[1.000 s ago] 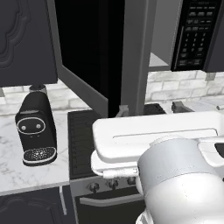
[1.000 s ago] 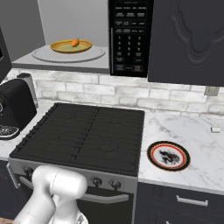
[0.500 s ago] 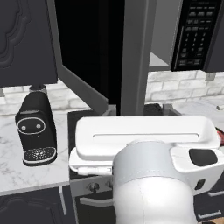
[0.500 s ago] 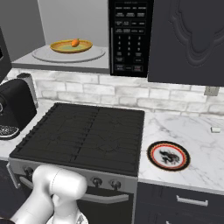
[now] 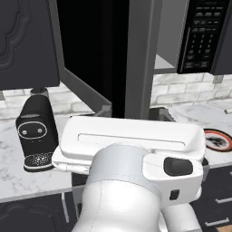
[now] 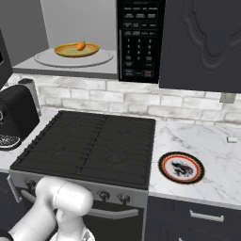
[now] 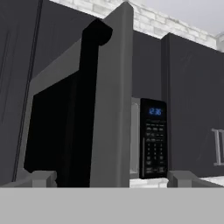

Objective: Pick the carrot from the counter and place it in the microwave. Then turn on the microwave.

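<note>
Seeing the carrot (image 6: 81, 46) on a yellow plate (image 6: 66, 51) inside the microwave (image 6: 140, 42), door (image 5: 140, 59) swung open; our gripper (image 7: 112, 180) hangs wide, empty, facing its black button panel (image 7: 153, 140).

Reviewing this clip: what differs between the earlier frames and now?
The arm has swung leftward across the left base view. Unchanged: the carrot on its dish inside the microwave, the microwave door open, the red-rimmed plate on the counter.

Microwave (image 7: 152, 139) display digits (too blurred)
</note>
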Available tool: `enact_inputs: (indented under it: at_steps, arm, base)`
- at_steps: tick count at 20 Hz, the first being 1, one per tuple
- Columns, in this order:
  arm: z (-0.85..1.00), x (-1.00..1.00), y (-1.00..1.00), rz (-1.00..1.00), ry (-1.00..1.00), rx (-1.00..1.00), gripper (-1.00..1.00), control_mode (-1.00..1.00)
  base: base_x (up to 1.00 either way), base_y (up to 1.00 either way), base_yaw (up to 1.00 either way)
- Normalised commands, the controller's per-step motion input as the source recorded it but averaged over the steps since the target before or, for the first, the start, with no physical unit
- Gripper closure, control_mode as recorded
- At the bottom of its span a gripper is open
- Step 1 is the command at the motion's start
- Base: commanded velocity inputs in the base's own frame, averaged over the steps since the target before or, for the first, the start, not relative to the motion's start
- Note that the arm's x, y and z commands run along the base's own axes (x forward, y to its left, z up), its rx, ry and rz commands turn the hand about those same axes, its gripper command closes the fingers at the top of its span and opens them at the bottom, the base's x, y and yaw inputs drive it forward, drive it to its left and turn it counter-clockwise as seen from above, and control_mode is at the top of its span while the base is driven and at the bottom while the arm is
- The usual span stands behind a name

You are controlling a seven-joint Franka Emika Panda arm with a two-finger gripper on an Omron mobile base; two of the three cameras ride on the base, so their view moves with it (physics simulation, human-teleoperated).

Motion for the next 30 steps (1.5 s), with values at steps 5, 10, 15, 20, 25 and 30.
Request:
enact_inputs:
  at_steps: [5, 10, 15, 20, 25, 30]
  arm:
    - [-0.04, 0.12, 0.03, -0.11, -0.02, 0.00, -1.00, -1.00]
    - [-0.07, 0.17, 0.01, -0.10, -0.02, 0.00, -1.00, -1.00]
    - [-0.07, 0.21, 0.00, -0.08, -0.02, 0.00, -1.00, -1.00]
    - [-0.07, 0.29, 0.00, -0.05, -0.03, 0.00, -1.00, -1.00]
    - [-0.08, 0.32, 0.00, -0.04, -0.02, 0.00, -1.00, -1.00]
    - [-0.11, 0.32, 0.11, -0.05, -0.02, -0.01, -1.00, -1.00]
  base:
    - [0.00, 0.00, 0.00]
    - [0.00, 0.00, 0.00]
    - [0.00, 0.00, 0.00]
    - [0.00, 0.00, 0.00]
    - [0.00, 0.00, 0.00]
    - [0.00, 0.00, 0.00]
